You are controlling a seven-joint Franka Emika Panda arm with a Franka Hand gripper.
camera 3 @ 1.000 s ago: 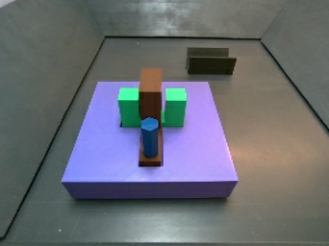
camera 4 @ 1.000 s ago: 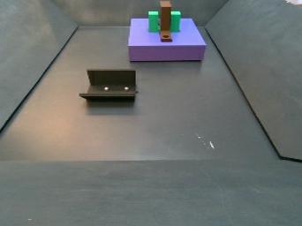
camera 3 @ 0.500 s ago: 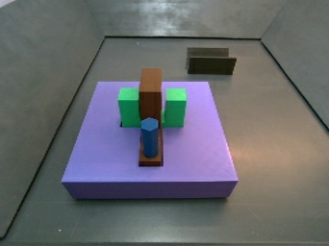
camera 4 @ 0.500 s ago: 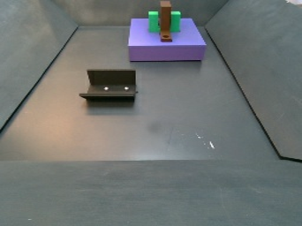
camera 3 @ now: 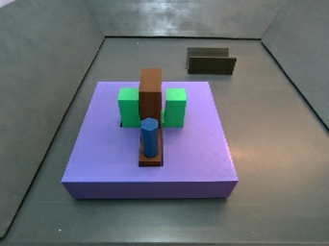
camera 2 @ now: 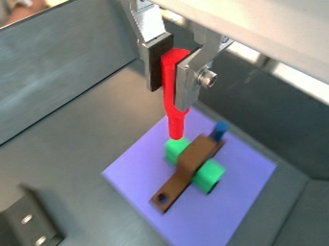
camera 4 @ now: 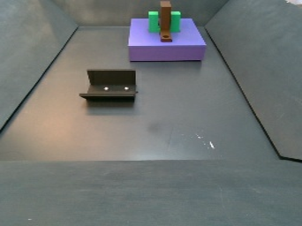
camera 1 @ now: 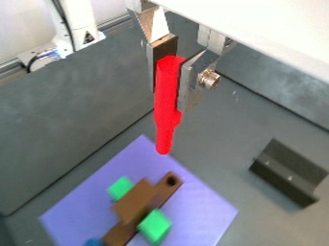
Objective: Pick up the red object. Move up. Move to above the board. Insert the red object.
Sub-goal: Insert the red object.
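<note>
My gripper (camera 1: 175, 81) is shut on the red object (camera 1: 167, 104), a slim bright red peg that hangs down from between the silver fingers (camera 1: 191, 82). It shows the same way in both wrist views, gripper (camera 2: 172, 81) and red object (camera 2: 174, 98). The gripper hangs high above the purple slab (camera 2: 139, 169). The board (camera 2: 193, 171), a long narrow brown plank, lies across the slab below, also seen in the wrist view (camera 1: 141, 204) and in both side views (camera 3: 152, 94) (camera 4: 168, 18). The gripper is out of view in both side views.
A green block (camera 3: 174, 106) sits under the board on the purple slab (camera 3: 193, 154). A blue hexagonal peg (camera 3: 150, 137) stands at the board's near end. The dark fixture (camera 4: 109, 85) stands on the grey floor, also in a side view (camera 3: 211, 61). Grey walls surround the floor.
Nothing on the slab or floor has moved in the side views. A faint dark smudge showed up on the floor one second ago and stays.
</note>
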